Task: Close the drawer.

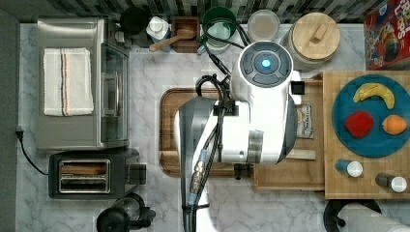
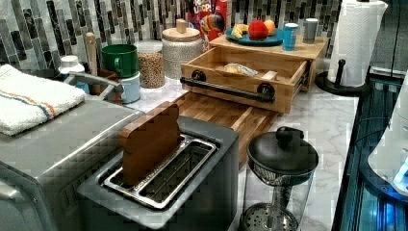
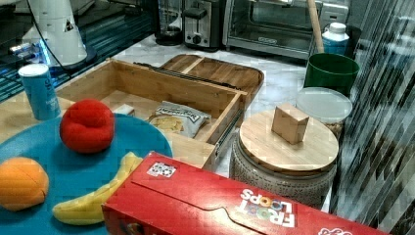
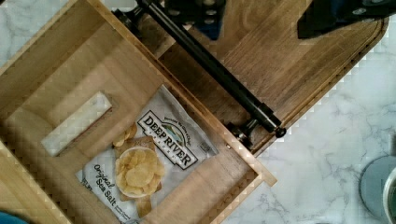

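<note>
The drawer point(image 2: 245, 72) stands pulled well out from under the slab point(image 2: 288, 48) that carries the fruit plate point(image 2: 252, 39), its front overhanging the brown tray point(image 2: 226, 118). A chip bag point(image 4: 149, 158) and a pale bar point(image 4: 77, 122) lie flat on its floor. The dark handle point(image 4: 210, 65) runs across its front. The arm point(image 1: 251, 111) hangs over the drawer in the top view; the gripper is part open. The likely risks: a push landing off-centre on the handle could skew the drawer on its rails and jam it; a push too high might slip over the front into the drawer and crush the bag; too hard a shove could jolt the shakers point(image 2: 290, 36) on the slab.
</note>
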Robot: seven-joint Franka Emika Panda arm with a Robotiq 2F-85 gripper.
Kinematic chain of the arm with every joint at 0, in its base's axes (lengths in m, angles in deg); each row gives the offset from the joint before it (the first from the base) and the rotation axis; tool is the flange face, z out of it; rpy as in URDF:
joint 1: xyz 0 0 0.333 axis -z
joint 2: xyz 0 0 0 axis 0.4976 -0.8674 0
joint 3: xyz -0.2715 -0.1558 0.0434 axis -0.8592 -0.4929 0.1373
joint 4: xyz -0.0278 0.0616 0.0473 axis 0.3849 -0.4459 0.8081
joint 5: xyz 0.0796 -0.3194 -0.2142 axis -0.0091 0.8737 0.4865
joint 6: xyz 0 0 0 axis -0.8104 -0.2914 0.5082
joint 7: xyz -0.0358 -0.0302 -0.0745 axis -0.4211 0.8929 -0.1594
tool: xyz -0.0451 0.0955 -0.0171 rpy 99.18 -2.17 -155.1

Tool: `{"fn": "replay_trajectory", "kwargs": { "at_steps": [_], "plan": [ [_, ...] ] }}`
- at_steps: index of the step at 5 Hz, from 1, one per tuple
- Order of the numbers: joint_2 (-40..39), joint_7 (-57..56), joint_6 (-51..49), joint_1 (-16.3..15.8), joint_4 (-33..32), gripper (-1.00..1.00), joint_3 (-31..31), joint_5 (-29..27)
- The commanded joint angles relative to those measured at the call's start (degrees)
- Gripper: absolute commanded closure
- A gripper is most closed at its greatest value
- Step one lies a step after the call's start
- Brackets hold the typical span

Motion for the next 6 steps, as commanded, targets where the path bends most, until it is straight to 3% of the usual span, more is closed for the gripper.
{"fn": "replay_trajectory", "kwargs": {
  "at_steps": [1,2,3,4,5,6],
  "plan": [
    [-0.1,-0.1,0.0,0.2,0.0,1.00,0.0,0.2],
    [-0.1,-0.1,0.0,0.4,0.0,1.00,0.1,0.2],
    [1.3,-2.5,3.2,0.8,-3.7,-1.00,0.1,-3.4],
    [2.2,-6.0,6.8,0.3,-6.7,-1.00,0.8,-6.7],
    [3.0,-9.7,10.2,-2.4,-9.8,-1.00,0.0,-8.8],
    [3.8,-13.2,13.6,-4.5,-13.3,-1.00,1.5,-6.2]
  ]
}}
